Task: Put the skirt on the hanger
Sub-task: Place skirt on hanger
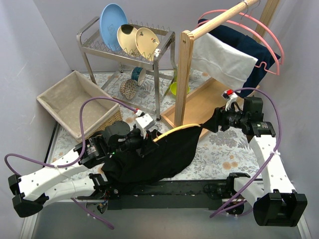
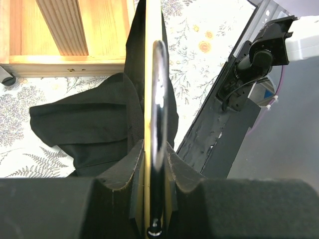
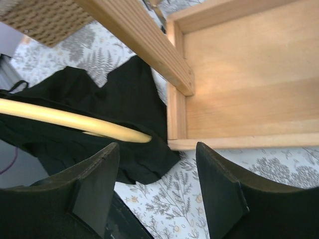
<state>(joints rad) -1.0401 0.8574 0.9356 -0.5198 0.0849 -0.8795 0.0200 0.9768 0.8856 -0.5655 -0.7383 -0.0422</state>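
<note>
– Skirt [image 1: 159,157]: where is it lying?
– The black cloth is spreading across the near part of the floral table [image 1: 224,149], from the left arm's wrist out towards the foot of the wooden rack [image 1: 187,74]. Its upper edge is draping over the yellow hanger [image 1: 174,130], which is showing as a curved rim along the top of the cloth.
– And what is the left gripper [image 2: 152,154] doing?
– It is clamping the hanger. From the left wrist, the yellow bar and its chrome hook [image 2: 158,94] are standing edge-on between the closed pads, and the skirt is hanging to either side just beyond the fingertips, most of it to the left.
– Is the right gripper [image 1: 214,122] holding anything?
– No, it is standing wide open. From the right wrist, both fingers [image 3: 94,184] are framing a gap, and the skirt's far corner and the hanger's yellow tip are lying just beyond that gap, beside the rack's base tray [image 3: 249,74]. Nothing is sitting between the pads.
– Is that corner touching them?
– I cannot tell
</note>
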